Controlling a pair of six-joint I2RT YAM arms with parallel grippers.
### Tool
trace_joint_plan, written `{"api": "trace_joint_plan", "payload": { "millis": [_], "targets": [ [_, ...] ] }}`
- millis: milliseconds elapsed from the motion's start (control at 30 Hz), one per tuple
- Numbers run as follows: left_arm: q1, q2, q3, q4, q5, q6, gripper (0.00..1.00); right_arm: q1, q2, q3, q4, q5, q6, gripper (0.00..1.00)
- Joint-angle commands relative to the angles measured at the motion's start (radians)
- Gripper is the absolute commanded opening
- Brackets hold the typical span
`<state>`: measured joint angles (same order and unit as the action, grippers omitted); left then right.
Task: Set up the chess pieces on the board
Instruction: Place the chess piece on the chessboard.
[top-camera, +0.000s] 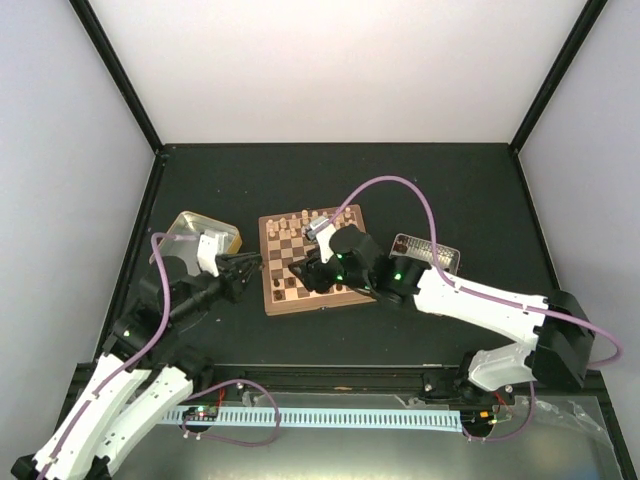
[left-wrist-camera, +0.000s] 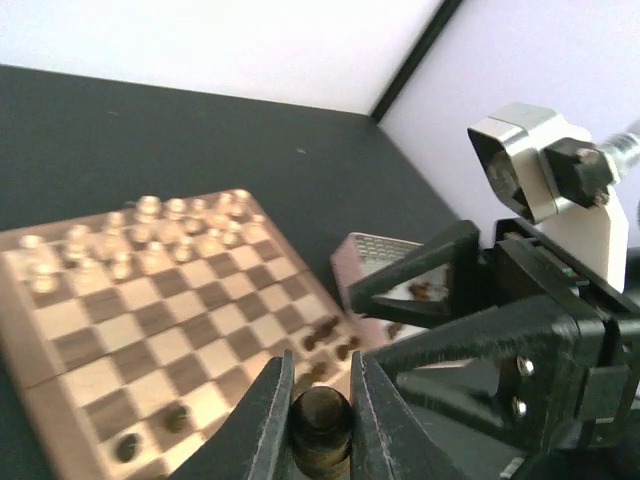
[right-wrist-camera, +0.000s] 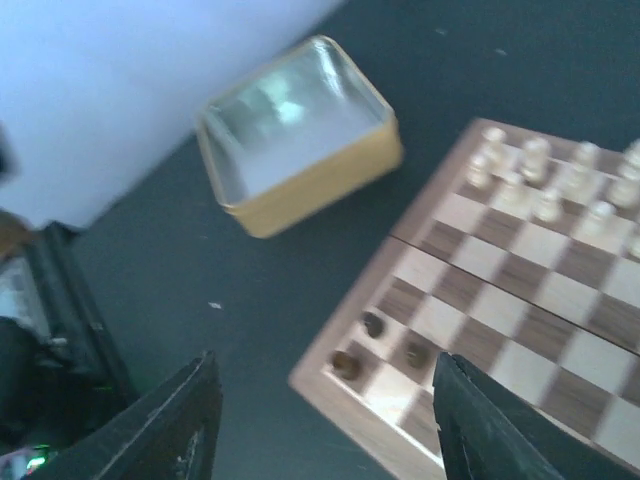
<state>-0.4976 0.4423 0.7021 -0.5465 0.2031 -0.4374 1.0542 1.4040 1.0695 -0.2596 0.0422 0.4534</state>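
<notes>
Top external view: from high at 6 o'clock, looking down on the whole table, board central. Left wrist view: close, low, facing 2 o'clock across the board. Right wrist view: close above its near-left corner, facing 10 o'clock toward the tin. All share the board.

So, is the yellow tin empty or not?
Empty, as far as visible: the yellow tin shows only a bare shiny floor in the right wrist view.
</notes>
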Motion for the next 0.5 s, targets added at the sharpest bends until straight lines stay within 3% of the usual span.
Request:
{"api": "trace_joint_plan", "payload": {
  "millis": [0,100,267,367,467],
  "targets": [
    [0.007,0.062,0.015,0.196,0.228,-0.172,0.03,0.013,-0.07,-0.071,0.272,-0.182,-0.152,0.61],
    [0.007,0.11,0.012,0.288,0.319,-0.26,0.04,0.03,-0.08,-0.057,0.288,-0.218,-0.19,0.63],
    [0.008,0.167,0.017,0.327,0.353,-0.323,0.04,0.044,-0.082,-0.049,0.308,-0.235,-0.212,0.62],
    [0.007,0.188,0.017,0.321,0.368,-0.333,0.03,0.046,-0.082,-0.04,0.311,-0.217,-0.208,0.55],
    [0.007,0.196,0.015,0.307,0.375,-0.332,0.03,0.047,-0.088,-0.042,0.309,-0.196,-0.204,0.38]
  ]
}}
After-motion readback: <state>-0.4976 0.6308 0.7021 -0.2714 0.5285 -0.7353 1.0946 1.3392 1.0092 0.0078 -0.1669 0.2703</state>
